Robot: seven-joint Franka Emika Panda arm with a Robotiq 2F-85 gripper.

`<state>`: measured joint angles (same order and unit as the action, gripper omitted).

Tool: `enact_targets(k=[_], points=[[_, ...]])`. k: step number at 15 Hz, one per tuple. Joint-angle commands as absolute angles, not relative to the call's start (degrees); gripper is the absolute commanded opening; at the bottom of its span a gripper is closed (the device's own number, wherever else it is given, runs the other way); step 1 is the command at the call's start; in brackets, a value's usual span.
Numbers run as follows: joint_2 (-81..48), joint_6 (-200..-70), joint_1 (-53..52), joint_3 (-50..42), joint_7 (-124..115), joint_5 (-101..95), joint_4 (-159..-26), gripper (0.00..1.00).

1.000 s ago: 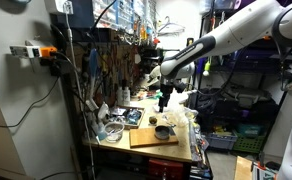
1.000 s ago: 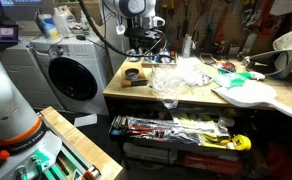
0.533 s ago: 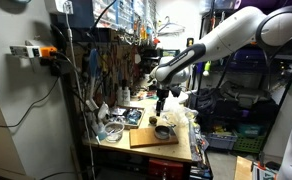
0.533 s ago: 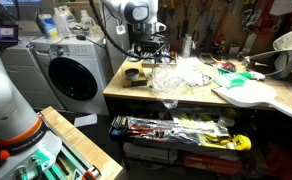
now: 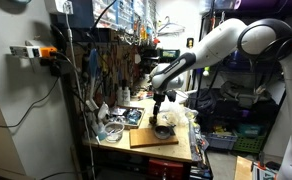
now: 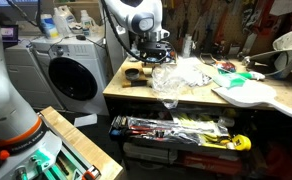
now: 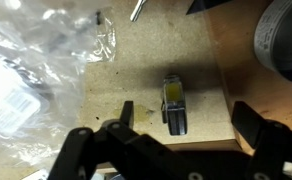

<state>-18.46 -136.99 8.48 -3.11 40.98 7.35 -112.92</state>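
A grey block (image 7: 173,106) with a yellow face is seen on a tan, speckled board (image 7: 136,75); the gripper (image 7: 187,116) is coloured black, the round object (image 7: 286,40) dull grey.

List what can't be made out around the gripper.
Wrist view: the small yellow-and-grey block is blurred, so its kind is unclear.
Wrist view: the grey round object is cut off by the picture edge.
Wrist view: the plastic bag hides its contents behind creased film.
In an exterior view, the gripper is too small to show its jaws.
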Motion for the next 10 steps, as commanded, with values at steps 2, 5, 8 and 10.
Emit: enact_targets(k=[2, 5, 8, 10], points=[[-22.08, -137.56, 10.79, -0.67, 42.80, 8.54, -110.04, 0.73], [-23.25, -137.84, 11.38, 0.24, 43.07, 8.65, -109.03, 0.59], [-24.26, -137.43, 11.86, 1.03, 43.12, 8.77, -108.03, 0.58], [-24.68, -136.97, 12.10, 1.40, 42.87, 8.86, -107.65, 0.55]])
